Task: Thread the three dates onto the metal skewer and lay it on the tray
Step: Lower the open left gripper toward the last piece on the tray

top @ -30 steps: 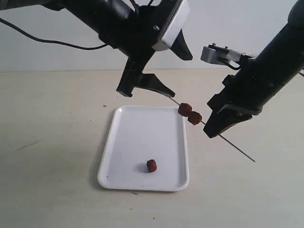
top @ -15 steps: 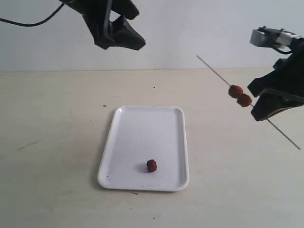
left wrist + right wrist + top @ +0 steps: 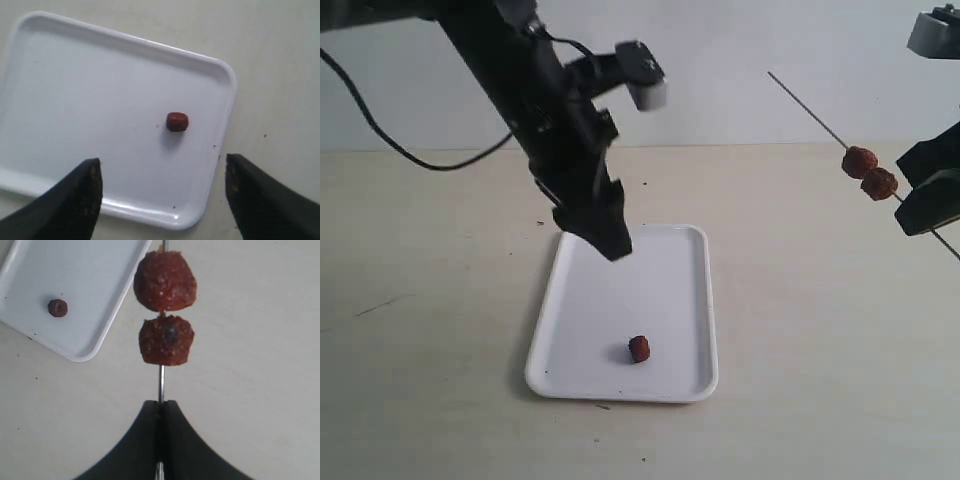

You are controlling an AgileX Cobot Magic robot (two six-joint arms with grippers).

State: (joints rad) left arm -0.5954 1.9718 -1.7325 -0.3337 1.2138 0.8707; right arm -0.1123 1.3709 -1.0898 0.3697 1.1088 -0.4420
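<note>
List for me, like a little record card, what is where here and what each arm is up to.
Tray: white, lying flat
Loose date: one, lying on the tray
Skewer: held aslant in the air, right of the tray
Threaded dates: two, close together on the skewer
Left arm: jaws open, empty, over the tray
Right arm: jaws shut on the skewer

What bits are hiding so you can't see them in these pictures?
- Exterior view: the right edge cuts off the lower end of the skewer and most of the right gripper.
- Right wrist view: the skewer tip hides behind the top date and the upper edge.
- Left wrist view: the bottom edge cuts off most of the left gripper; the left edge clips the tray.
</note>
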